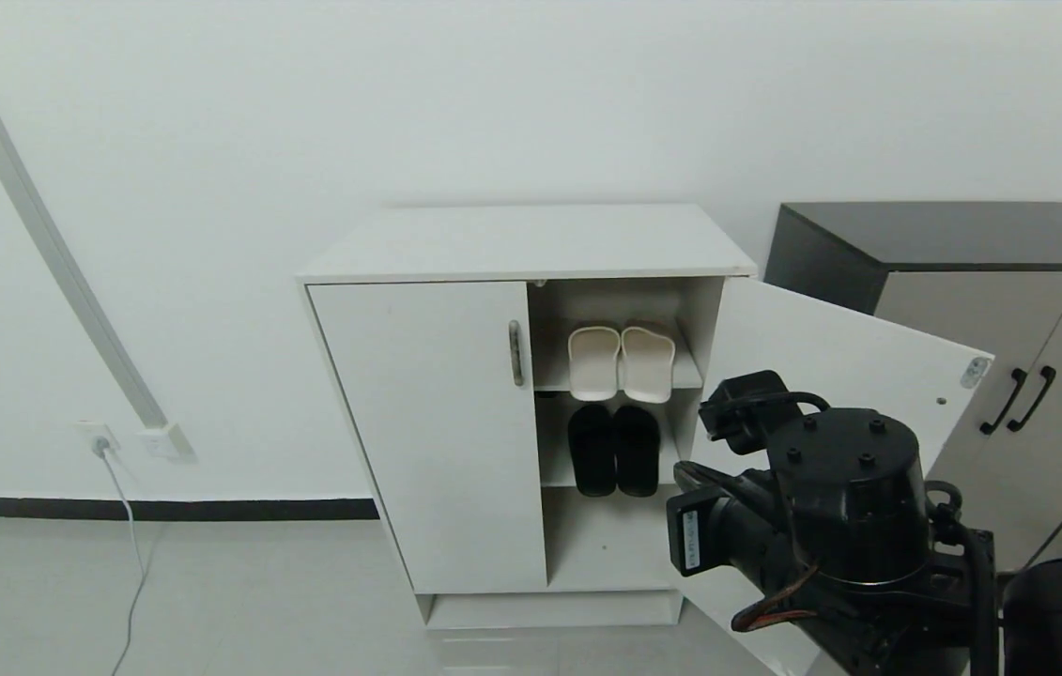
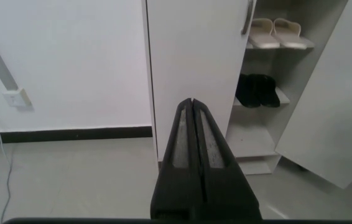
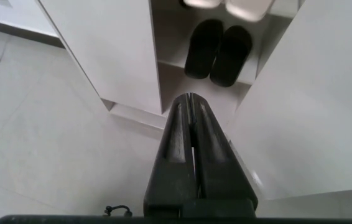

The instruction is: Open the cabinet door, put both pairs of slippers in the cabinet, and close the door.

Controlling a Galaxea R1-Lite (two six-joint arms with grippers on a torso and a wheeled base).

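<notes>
Head view: both slipper pairs shelved, one door open

The white cabinet has its right door swung open and its left door shut. White slippers sit side by side on the upper shelf, with black slippers on the shelf below. The left gripper and right gripper face the cabinet, fingers pressed together, holding nothing. A grey cabinet stands beside it.

Three views, all facing cabinet

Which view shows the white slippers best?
The head view: both white slippers lie whole on the upper shelf. The left wrist view shows them obliquely; the right wrist view catches just their ends.
</notes>
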